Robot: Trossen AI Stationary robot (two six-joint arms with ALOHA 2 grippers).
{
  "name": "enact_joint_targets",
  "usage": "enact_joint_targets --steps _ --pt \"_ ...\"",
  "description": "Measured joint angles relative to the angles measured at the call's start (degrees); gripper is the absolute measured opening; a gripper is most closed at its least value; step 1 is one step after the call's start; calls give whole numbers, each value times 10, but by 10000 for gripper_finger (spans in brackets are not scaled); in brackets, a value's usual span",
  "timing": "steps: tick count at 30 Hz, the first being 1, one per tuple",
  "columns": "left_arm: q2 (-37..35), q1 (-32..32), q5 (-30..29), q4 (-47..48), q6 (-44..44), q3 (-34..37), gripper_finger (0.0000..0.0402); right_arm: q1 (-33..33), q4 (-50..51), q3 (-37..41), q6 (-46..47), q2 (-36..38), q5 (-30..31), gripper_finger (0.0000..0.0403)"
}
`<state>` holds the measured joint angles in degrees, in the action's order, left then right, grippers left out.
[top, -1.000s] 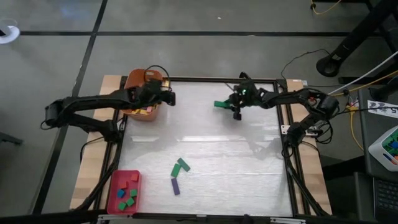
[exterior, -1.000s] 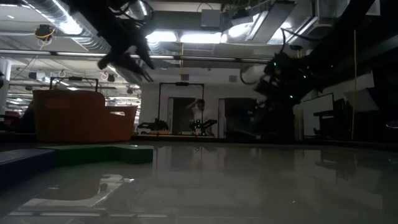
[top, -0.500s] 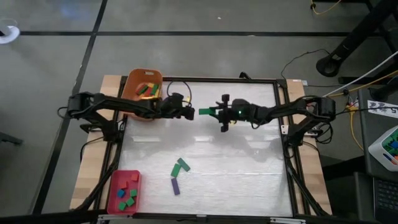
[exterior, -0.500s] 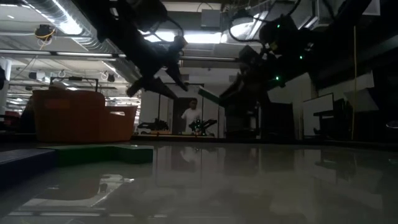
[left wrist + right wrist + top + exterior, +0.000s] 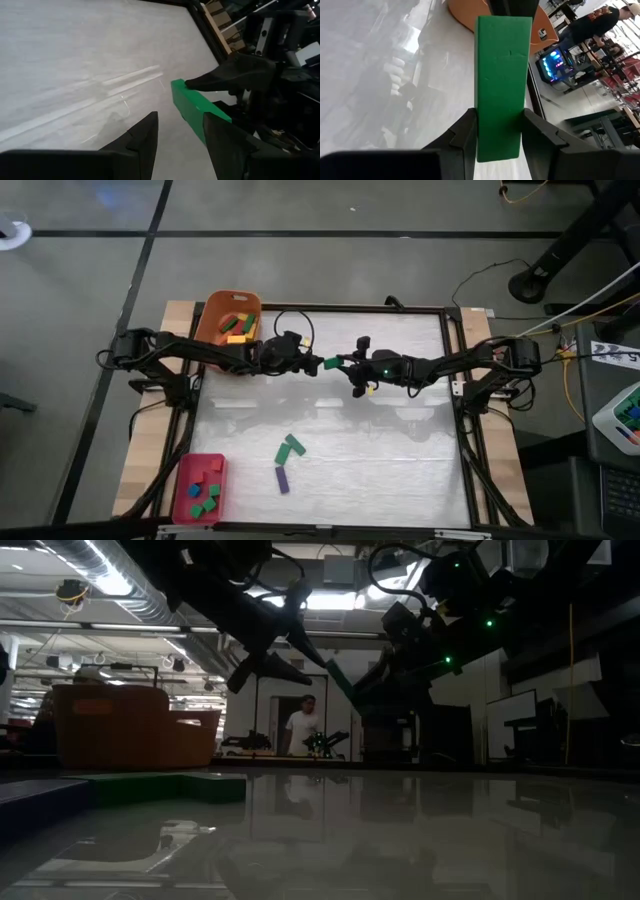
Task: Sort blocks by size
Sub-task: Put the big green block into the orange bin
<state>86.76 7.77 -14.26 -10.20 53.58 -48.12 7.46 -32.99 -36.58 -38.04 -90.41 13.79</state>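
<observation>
While held above the middle of the white table [image 5: 330, 430], the green bar [image 5: 331, 363] is seen with its long axis running across the table, free end pointed at the left gripper [image 5: 310, 364]. The bar is clamped at its other end by the right gripper [image 5: 350, 365], both arms stretched low toward each other. The left gripper's fingers [image 5: 145, 135] are spread apart, one on each side of the bar's tip, not visibly touching it. The bar is plain green, flat-faced, square-edged. More blocks are seen in the orange tub [image 5: 214, 330] and the red tray [image 5: 184, 488]; three lie loose [image 5: 286, 460] near the table's front.
</observation>
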Motion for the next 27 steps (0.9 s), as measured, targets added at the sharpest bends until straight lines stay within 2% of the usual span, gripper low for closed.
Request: enact_joint_targets --steps 9,17,27 --pt "0 -7 2 4 0 0 143 0 4 0 0 0 2 126" --pt "-12 -7 5 3 0 0 143 1 59 -1 2 0 6 126" --pt "-8 -14 2 4 26 0 143 1 55 -1 2 0 8 127"
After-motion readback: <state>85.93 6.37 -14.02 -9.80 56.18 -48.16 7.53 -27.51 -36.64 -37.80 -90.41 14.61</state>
